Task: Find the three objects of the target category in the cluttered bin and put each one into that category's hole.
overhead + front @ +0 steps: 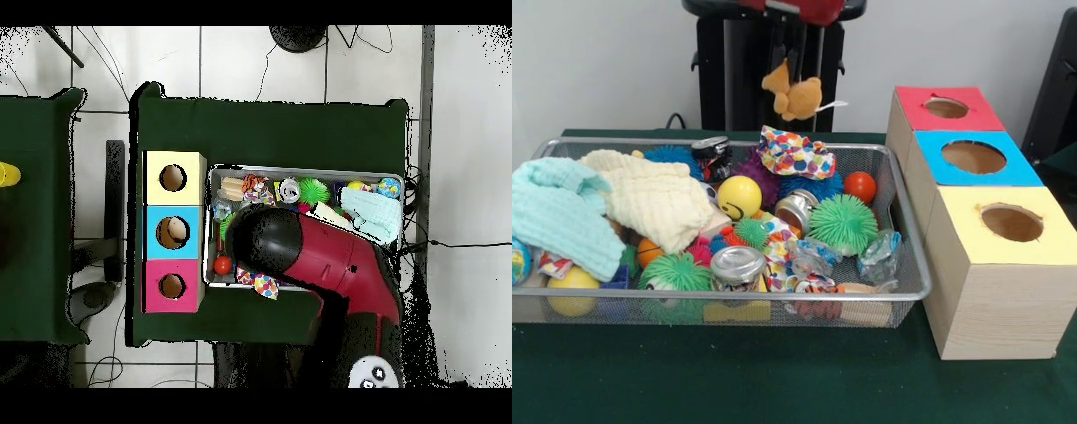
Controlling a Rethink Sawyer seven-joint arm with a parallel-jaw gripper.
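Note:
My gripper (791, 69) hangs high above the far edge of the wire mesh bin (911, 265), shut on a small orange plush toy (796, 95) that dangles below it with a white tag sticking out to the right. In the overhead view the red arm (320, 252) covers the middle of the bin (300, 170) and hides both gripper and toy. Three wooden boxes stand beside the bin, each with a round hole: red top (945, 107), blue top (973, 156), yellow top (1012, 222).
The bin is full: a cream cloth (653, 199), a mint cloth (560, 212), a yellow smiley ball (739, 196), green spiky balls (842, 223), a red ball (860, 186), a patterned cloth (796, 153), metal-lidded jars (737, 265). Green cloth covers the table (777, 371).

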